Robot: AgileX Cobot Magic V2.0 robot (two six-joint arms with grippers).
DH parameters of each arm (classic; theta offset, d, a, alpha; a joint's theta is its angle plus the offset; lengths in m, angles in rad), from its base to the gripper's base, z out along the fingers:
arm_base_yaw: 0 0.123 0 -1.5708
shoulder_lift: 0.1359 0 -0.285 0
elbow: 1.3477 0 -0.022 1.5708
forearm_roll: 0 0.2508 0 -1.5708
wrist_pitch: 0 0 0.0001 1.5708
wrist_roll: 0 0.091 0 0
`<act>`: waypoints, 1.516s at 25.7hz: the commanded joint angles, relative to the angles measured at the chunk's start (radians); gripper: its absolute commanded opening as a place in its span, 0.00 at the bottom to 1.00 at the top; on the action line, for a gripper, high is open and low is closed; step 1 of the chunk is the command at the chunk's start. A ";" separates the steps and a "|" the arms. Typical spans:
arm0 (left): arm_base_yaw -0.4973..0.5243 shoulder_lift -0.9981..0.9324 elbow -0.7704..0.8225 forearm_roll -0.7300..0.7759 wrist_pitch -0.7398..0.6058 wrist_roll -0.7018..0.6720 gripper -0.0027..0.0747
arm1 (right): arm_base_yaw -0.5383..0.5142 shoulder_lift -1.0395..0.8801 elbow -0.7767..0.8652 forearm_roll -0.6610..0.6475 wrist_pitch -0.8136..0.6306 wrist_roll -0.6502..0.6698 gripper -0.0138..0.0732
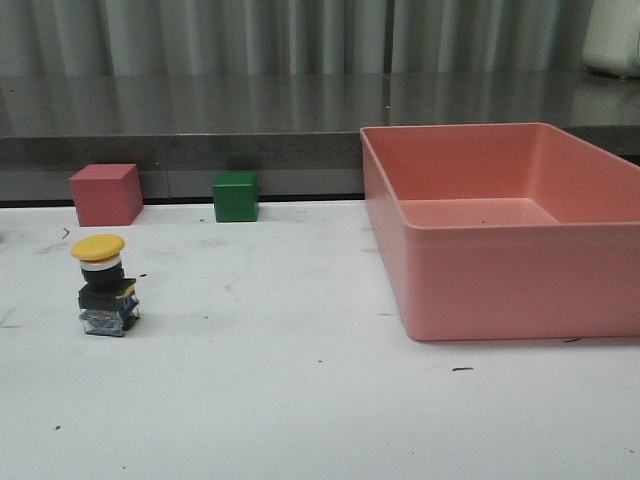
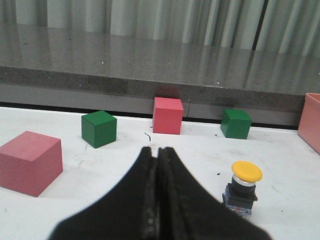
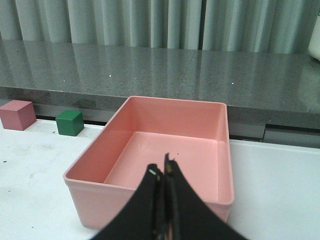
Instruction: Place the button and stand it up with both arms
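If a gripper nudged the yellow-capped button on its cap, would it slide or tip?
The button probably tips rather than slides: it stands tall, with a wide cap above a small blocky base. It looks rigid, hard plastic, so it should not deform. The rounded cap may roll once it is down, though the square base should limit that.

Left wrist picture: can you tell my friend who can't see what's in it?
A yellow-capped button stands upright on a white table, beside the left arm's closed black fingers. Behind them sit two green blocks and two pink blocks, with a gray ledge and curtains beyond.
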 commanded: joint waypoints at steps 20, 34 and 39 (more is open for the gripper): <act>0.002 -0.023 0.014 -0.010 -0.087 -0.007 0.01 | -0.181 -0.047 0.307 0.050 -0.257 -0.010 0.09; 0.002 -0.023 0.014 -0.010 -0.087 -0.007 0.01 | -0.179 -0.088 0.307 0.050 -0.257 -0.010 0.09; 0.002 -0.023 0.014 -0.010 -0.087 -0.007 0.01 | -0.179 -0.088 0.308 0.050 -0.257 -0.010 0.09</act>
